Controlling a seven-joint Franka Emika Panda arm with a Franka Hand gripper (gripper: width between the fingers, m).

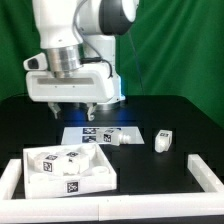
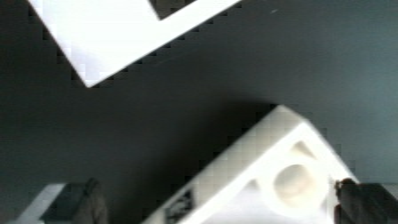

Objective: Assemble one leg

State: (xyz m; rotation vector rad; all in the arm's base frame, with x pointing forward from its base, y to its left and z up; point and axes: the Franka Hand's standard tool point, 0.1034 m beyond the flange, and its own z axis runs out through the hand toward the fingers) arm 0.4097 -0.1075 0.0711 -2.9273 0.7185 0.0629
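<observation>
My gripper [image 1: 72, 110] hangs open and empty above the table, over the marker board [image 1: 95, 132] and the far edge of the large white panel [image 1: 75, 180]. One leg [image 1: 163, 140], a small white block with a tag, stands alone toward the exterior view's right. A second leg [image 1: 112, 141] lies on the marker board. More small white pieces lie on the panel. In the wrist view the gripper [image 2: 210, 205] is open, with dark fingertips [image 2: 71, 205] at both sides. Below it is a white corner with a round hole [image 2: 285, 175]; I cannot tell which part it belongs to.
White border rails lie at the exterior view's near left [image 1: 10, 175] and near right [image 1: 202, 170]. The marker board also shows in the wrist view [image 2: 125, 30]. The table is black, with a green wall behind it.
</observation>
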